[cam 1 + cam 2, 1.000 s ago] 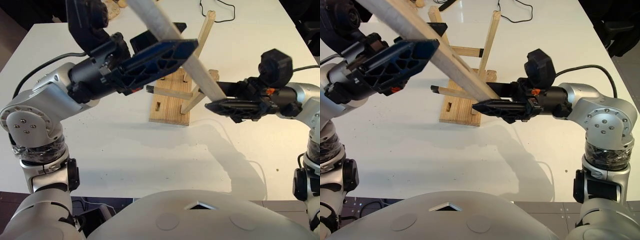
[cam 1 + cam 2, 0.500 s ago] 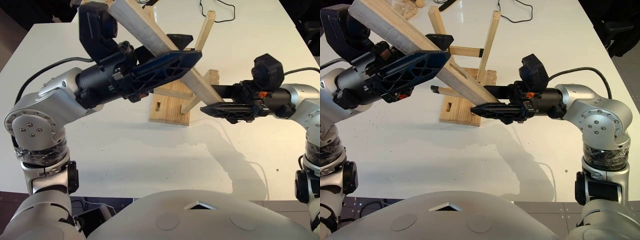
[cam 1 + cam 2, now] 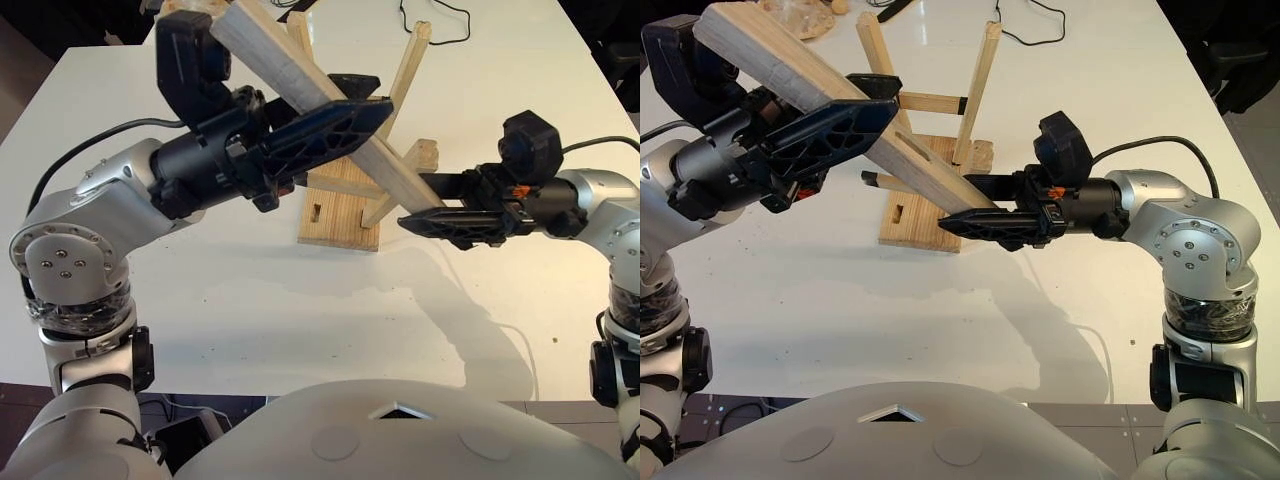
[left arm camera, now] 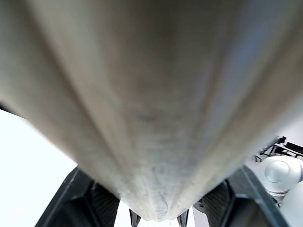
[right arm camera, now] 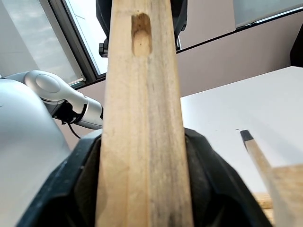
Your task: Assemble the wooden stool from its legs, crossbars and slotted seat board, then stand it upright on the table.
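A loose leg [image 3: 290, 65] is held in the air above the table [image 3: 250, 300], slanting from high on the left down toward the right. It is clamped partway along by the left gripper [image 3: 378, 92], whose two dark fingers [image 3: 840, 122] are closed against its sides. Its lower end is gripped by the right gripper [image 3: 418, 205], whose fingers are likewise closed on the wood (in the right wrist view the leg is seen wedged between both pads, with a small slot [image 5: 141, 34] cut into its face further up). The seat board [image 3: 335, 228] is laid flat on the table, behind and beneath the lower end of the loose leg. Two standing legs [image 3: 980, 80] are set in the board, leaning slightly apart, and are joined about halfway up by a crossbar [image 3: 930, 102]. A second crossbar [image 3: 335, 184] with a dark tip is seen lower down, sticking out toward the left above the board; where it is joined cannot be told, since that end is hidden by the loose leg. A black cable [image 3: 440, 18] is laid across the far end of the table.
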`<move>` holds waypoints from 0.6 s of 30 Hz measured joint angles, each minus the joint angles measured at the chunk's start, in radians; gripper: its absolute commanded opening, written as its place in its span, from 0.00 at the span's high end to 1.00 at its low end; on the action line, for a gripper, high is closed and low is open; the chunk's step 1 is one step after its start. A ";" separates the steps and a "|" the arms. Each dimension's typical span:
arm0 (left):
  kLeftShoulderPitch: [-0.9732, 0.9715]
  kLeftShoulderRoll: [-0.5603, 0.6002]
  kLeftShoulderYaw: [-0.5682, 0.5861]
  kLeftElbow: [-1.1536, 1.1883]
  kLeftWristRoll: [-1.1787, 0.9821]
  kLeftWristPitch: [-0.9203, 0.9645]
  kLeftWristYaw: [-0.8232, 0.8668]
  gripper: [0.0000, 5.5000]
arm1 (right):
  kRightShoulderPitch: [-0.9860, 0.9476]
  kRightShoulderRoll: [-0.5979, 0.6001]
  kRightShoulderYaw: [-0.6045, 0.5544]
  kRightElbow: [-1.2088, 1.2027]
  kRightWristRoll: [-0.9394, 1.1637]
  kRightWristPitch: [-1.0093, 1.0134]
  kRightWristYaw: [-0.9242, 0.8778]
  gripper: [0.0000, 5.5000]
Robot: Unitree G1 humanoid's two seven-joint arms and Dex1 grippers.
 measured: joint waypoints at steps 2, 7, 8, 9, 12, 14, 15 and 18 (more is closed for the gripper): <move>-0.011 0.012 0.038 0.018 -0.005 -0.012 -0.010 0.63 | -0.013 0.015 -0.022 0.012 0.018 -0.005 -0.017 0.46; -0.088 0.088 0.177 0.086 -0.028 -0.051 -0.046 0.63 | -0.078 0.044 -0.107 0.075 0.169 0.003 -0.135 0.45; -0.101 0.121 0.214 0.106 0.006 -0.064 -0.055 0.63 | -0.099 0.056 -0.125 0.097 0.204 0.001 -0.161 0.45; -0.113 0.155 0.252 0.134 0.054 -0.079 -0.070 0.63 | -0.120 0.068 -0.142 0.116 0.236 -0.002 -0.192 0.45; -0.070 0.252 0.351 0.226 0.249 -0.138 -0.146 0.63 | -0.174 0.110 -0.194 0.193 0.282 -0.043 -0.304 0.45; 0.031 0.283 0.381 0.303 0.396 -0.172 -0.208 0.63 | -0.186 0.130 -0.206 0.228 0.281 -0.064 -0.361 0.45; 0.102 0.282 0.395 0.362 0.461 -0.187 -0.237 0.63 | -0.186 0.136 -0.211 0.247 0.269 -0.070 -0.378 0.45; 0.242 0.238 0.416 0.462 0.560 -0.202 -0.282 0.63 | -0.182 0.134 -0.213 0.267 0.216 -0.084 -0.378 0.45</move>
